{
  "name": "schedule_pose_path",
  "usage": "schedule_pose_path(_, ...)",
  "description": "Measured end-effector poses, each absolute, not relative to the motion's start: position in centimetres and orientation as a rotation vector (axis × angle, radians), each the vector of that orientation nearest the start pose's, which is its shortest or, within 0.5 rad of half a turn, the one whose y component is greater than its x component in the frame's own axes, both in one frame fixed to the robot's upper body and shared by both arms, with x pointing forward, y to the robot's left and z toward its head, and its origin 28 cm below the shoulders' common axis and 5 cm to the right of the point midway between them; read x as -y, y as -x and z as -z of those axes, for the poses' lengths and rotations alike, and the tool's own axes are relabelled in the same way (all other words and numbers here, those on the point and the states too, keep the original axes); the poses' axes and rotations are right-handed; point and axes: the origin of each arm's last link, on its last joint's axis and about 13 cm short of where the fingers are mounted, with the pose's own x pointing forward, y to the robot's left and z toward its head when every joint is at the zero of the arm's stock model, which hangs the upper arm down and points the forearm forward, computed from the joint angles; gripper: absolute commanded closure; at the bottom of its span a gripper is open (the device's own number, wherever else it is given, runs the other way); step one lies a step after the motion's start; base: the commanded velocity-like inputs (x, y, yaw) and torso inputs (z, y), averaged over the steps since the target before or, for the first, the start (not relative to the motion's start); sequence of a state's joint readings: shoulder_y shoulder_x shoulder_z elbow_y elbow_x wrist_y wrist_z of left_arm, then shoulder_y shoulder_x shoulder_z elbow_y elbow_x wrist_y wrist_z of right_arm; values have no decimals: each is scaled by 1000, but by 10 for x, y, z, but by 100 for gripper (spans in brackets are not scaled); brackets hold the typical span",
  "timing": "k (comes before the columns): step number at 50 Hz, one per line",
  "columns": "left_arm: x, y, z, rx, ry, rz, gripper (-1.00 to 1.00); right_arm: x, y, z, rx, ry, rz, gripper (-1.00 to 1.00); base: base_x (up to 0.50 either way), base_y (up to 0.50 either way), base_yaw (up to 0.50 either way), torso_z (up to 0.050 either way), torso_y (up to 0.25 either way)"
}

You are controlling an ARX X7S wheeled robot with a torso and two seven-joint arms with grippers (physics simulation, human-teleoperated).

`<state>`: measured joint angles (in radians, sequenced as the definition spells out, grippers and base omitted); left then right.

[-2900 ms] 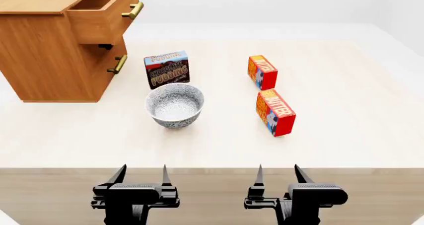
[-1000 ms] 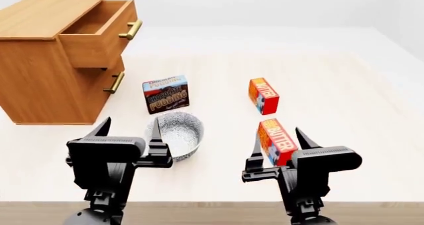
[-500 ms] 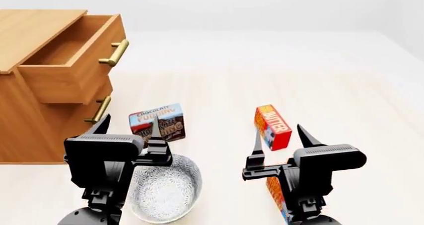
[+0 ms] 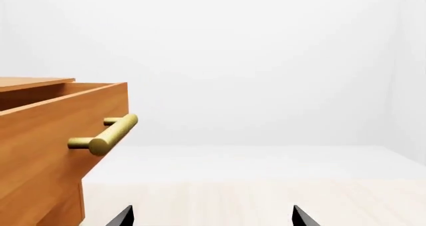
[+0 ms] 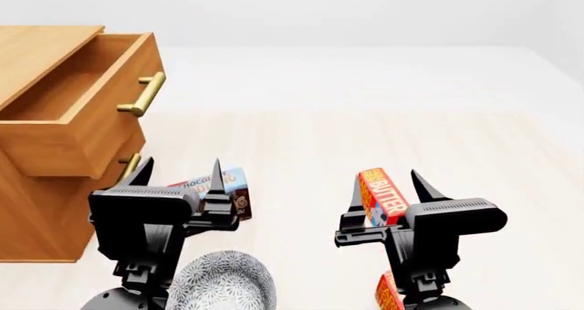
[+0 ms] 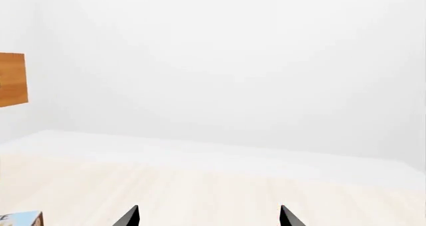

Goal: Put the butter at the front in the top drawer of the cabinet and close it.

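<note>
Both arms are raised over the table [image 5: 474, 139] with fingers pointing forward. The left gripper [image 5: 178, 176] and the right gripper [image 5: 385, 187] are both spread open and empty. The front butter [image 5: 387, 293] lies at the bottom edge of the head view, mostly hidden behind the right gripper, so its long axis cannot be made out. The other butter carton [image 5: 383, 197] lies beyond it, long axis running away from the robot. The top drawer [image 5: 78, 111] of the cabinet [image 5: 37, 207] is pulled out at far left. The pudding box [image 5: 215, 187] and bowl [image 5: 223, 286] are partly hidden by the left gripper.
</note>
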<state>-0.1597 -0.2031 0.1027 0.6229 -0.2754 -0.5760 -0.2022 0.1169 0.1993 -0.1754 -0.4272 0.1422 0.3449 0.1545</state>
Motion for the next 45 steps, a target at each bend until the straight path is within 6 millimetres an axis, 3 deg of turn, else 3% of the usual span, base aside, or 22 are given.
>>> schedule_pose_path(18, -212, -234, -165, 184, -1, 71, -100, 95, -224, -100, 162, 66, -77, -100, 0, 0, 0, 0, 0)
schedule_pose_path(45, -237, -277, -270, 157, -125, 55, -100, 94, -224, -99, 151, 68, -73, -100, 0, 0, 0, 0, 0)
